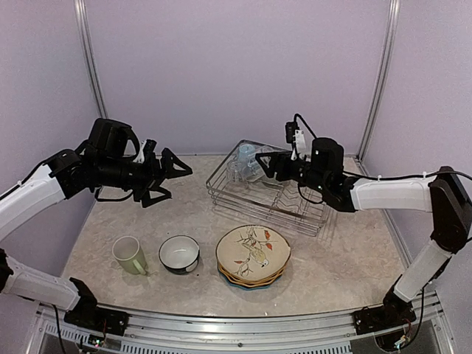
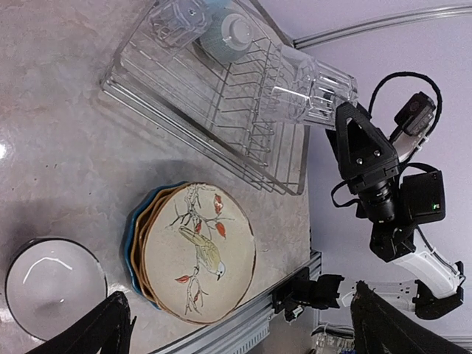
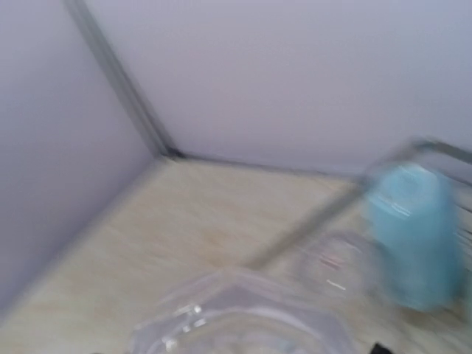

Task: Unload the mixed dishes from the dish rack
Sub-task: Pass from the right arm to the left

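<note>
Top external looks down from above and behind the near edge and takes in the whole table to the far wall. Left wrist sits high over the left side, rolled sideways, facing right across the bowl [image 2: 51, 287], plate stack [image 2: 195, 251] and dish rack [image 2: 184, 133] to the right arm [image 2: 376, 169]. Right wrist is blurred and close in at the rack's far-left corner, facing far-left; all three views share the light blue mug [image 3: 413, 236].

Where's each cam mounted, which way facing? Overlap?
Top external: high behind the bases, looking down on the table; both arms, open left hand and right hand show.
Left wrist: raised on the left arm, looking across at the silver wire dish rack and cream bird-print plate; own dark fingertips, plus the right arm.
Right wrist: blurred, close over the rack's corner, facing the back wall; own fingers hardly visible.
Shared: light blue mug in all three.
</note>
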`<act>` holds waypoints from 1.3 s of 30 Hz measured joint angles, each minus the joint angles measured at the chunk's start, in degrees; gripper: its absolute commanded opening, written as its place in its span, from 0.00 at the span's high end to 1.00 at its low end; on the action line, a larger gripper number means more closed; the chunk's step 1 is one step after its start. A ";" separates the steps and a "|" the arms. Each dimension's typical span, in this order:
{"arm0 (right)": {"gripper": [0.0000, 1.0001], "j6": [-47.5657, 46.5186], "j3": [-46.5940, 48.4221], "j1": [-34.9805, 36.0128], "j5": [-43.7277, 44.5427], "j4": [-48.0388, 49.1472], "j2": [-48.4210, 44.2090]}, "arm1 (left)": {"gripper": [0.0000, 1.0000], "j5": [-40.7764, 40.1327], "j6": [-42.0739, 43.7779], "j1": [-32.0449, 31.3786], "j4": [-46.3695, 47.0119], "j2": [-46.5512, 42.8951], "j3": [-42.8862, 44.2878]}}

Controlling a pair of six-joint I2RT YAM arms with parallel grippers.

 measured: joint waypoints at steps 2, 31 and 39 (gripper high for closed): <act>1.00 2.78 -0.83 0.04 -3.28 4.48 -0.52 | 0.01 2.12 -0.02 0.09 3.67 1.42 -0.02; 1.00 31.45 5.16 8.28 -24.90 38.16 14.82 | 0.50 25.18 -14.88 6.23 46.77 6.80 -8.74; 1.00 32.89 5.16 8.37 -24.94 40.22 14.99 | 0.76 25.92 -20.02 6.23 52.92 7.76 -11.50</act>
